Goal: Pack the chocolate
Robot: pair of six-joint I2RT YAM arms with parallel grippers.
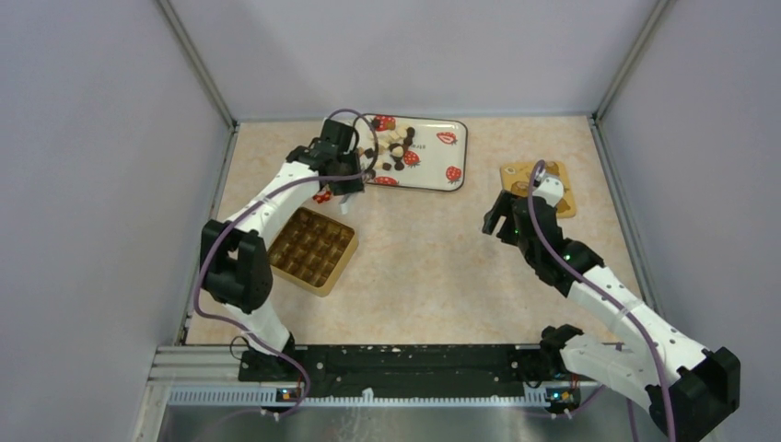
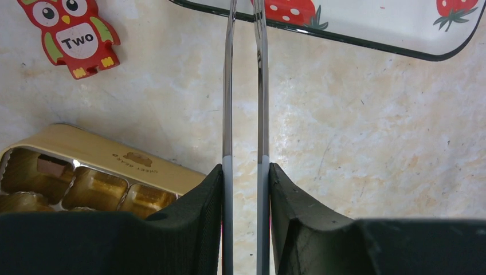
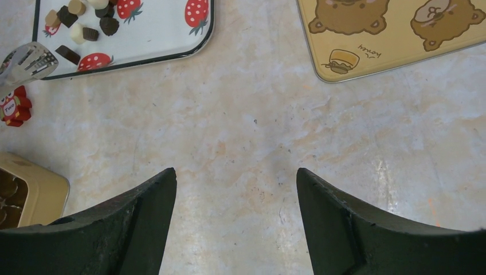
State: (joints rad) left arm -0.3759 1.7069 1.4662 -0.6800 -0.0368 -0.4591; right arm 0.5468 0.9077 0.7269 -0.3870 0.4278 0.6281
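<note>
**Chocolate on the tray, tongs at its near edge**

Chocolate point(image 3: 80, 23) – a small heap of dark brown, light brown and cream-white pieces – lay at the left end of a white tray point(image 1: 456, 152) printed with red strawberries, at the far side of the table point(image 1: 433, 267). All pieces seen clearly but one were on the tray.

Left hand point(image 2: 245, 172) was clamped on a pair of thin metal tongs point(image 2: 228, 86), the two blades pressed between its black fingers and running forward, close together, to the tray's near rim. From the right wrist view the ridged tong tip sat over the tray's near left corner, just beside the heap. Whether anything was held between the tips could not be told.

Near the left arm stood a gold box point(image 1: 311, 250) divided into a grid of square compartments, its top open. One cell held a brown piece in the left wrist view. A red owl figure point(image 2: 71, 37) marked "Two" lay on the table between box and tray.

Right hand point(image 3: 235, 177) hung above bare table with its fingers spread wide, gripping nothing. Beyond it lay a yellow lid point(image 3: 390, 34) with brown bears, flat, well apart from the tray.
</note>
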